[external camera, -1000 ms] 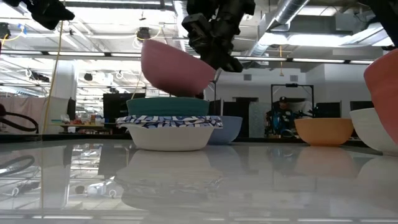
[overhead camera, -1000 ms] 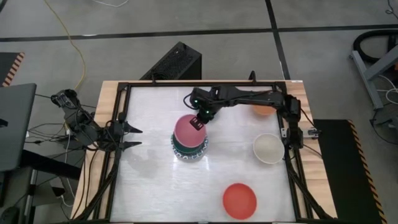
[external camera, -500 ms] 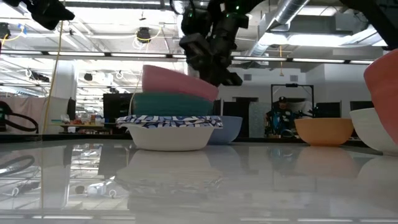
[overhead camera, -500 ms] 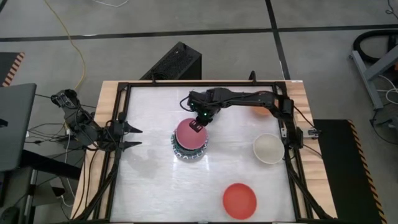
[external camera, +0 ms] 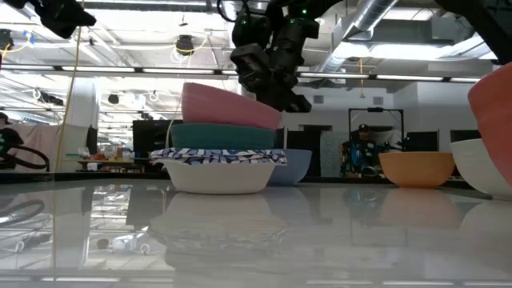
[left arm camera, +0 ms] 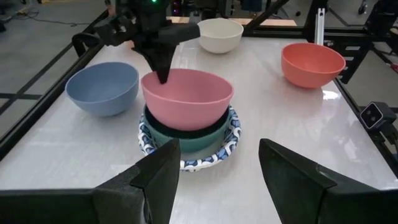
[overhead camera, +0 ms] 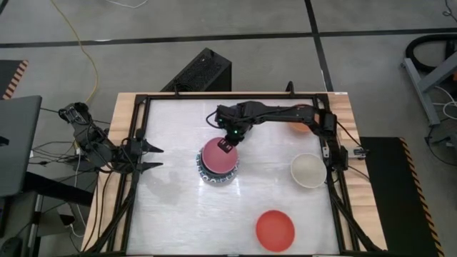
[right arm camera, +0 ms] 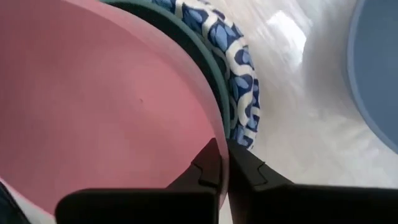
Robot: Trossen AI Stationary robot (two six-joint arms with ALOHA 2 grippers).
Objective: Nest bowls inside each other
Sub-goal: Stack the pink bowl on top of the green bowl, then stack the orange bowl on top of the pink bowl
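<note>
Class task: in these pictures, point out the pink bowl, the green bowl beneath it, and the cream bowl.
pink bowl (left arm camera: 186,102): left wrist view, front outer wall.
green bowl (external camera: 220,135): low view, side wall.
cream bowl (overhead camera: 308,170): high view, inside bottom.

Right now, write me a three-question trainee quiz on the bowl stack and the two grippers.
1. True or false: the pink bowl sits on top of the stack, above the green bowl.
2. Which bowl is at the bottom of the stack? A) blue-patterned bowl B) orange bowl C) cream bowl
3. Fill in: the right gripper has a finger on each side of the pink bowl's ____, while the left gripper waits open at the table's left edge.

Key: 1 true; 2 A; 3 rim.
</note>
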